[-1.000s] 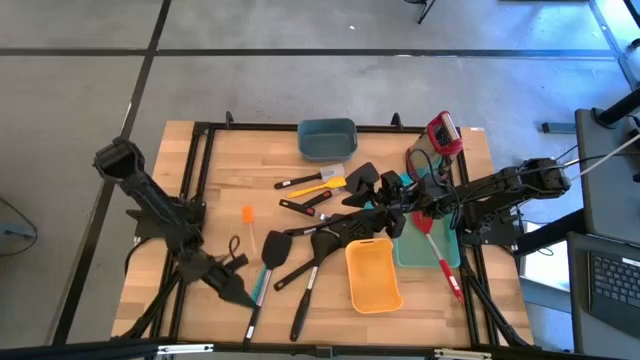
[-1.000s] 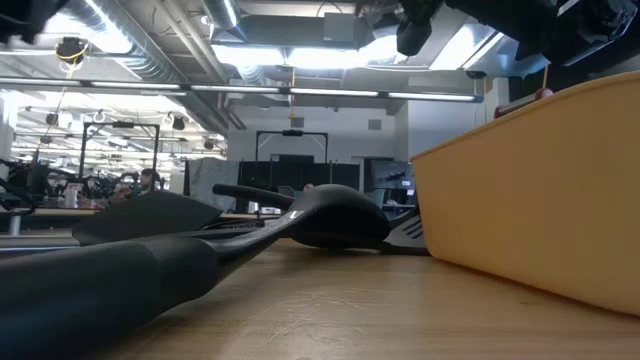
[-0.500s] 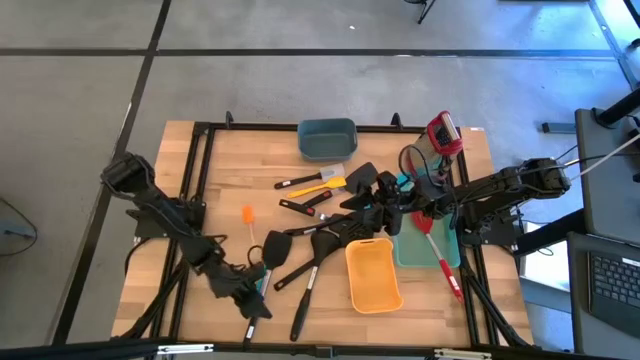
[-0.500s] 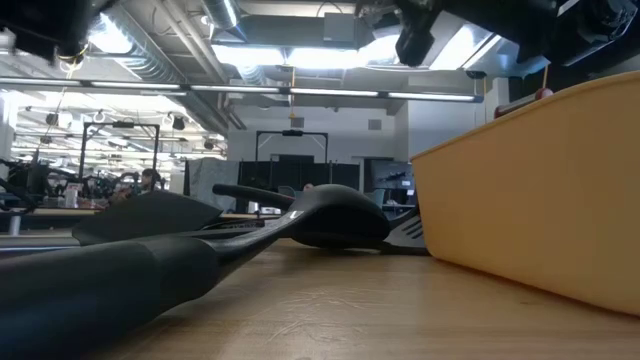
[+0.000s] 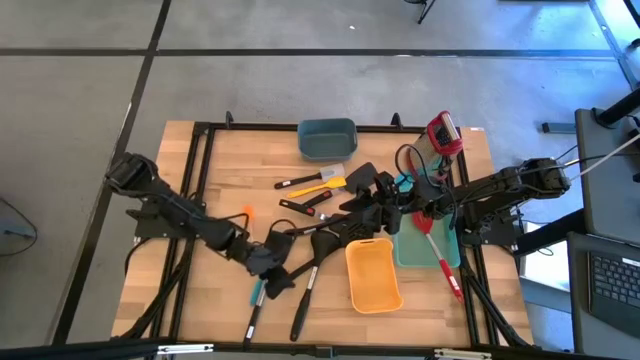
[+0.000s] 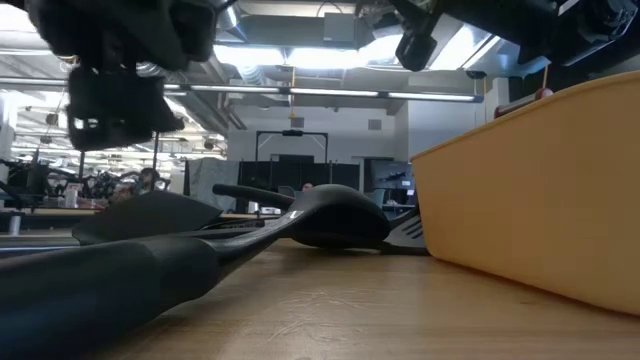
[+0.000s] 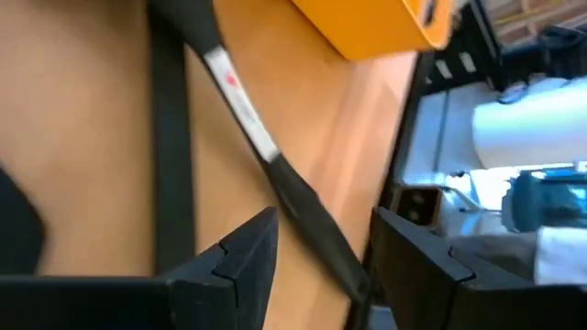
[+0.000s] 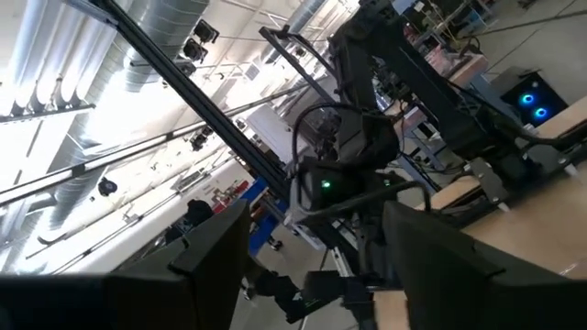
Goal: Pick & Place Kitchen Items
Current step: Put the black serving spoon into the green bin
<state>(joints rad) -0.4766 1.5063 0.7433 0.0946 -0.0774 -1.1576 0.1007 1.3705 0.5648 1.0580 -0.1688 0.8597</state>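
The kitchen items lie in a loose pile mid-table: black turners (image 5: pixel 279 246), a black ladle (image 5: pixel 330 238), a yellow-headed spatula (image 5: pixel 322 183), an orange-headed spatula (image 5: pixel 248 216) and a red spoon (image 5: pixel 441 264) on a teal tray (image 5: pixel 412 252). My left gripper (image 5: pixel 272 278) hangs open just over the near-left utensils. In its wrist view a black, silver-banded handle (image 7: pixel 275 165) runs below the gap between its fingers (image 7: pixel 323 220); I see no touch. My right gripper (image 5: pixel 370 208) stands open above the middle of the pile, tilted up toward the room (image 8: pixel 316 211), with nothing between its fingers.
An orange bin (image 5: pixel 373 273) stands near the front, right of the left gripper, and fills the low view's right side (image 6: pixel 530 190). A teal bin (image 5: pixel 327 138) sits at the far edge, a red object (image 5: pixel 444 133) at the far right. Bare wood (image 5: pixel 215 180) lies at the left.
My left gripper has swung from the table's near-left corner toward the right, over the near-left utensils, and has rolled about its own axis. It now shows at the low view's upper left. The utensils and my right arm have kept their places.
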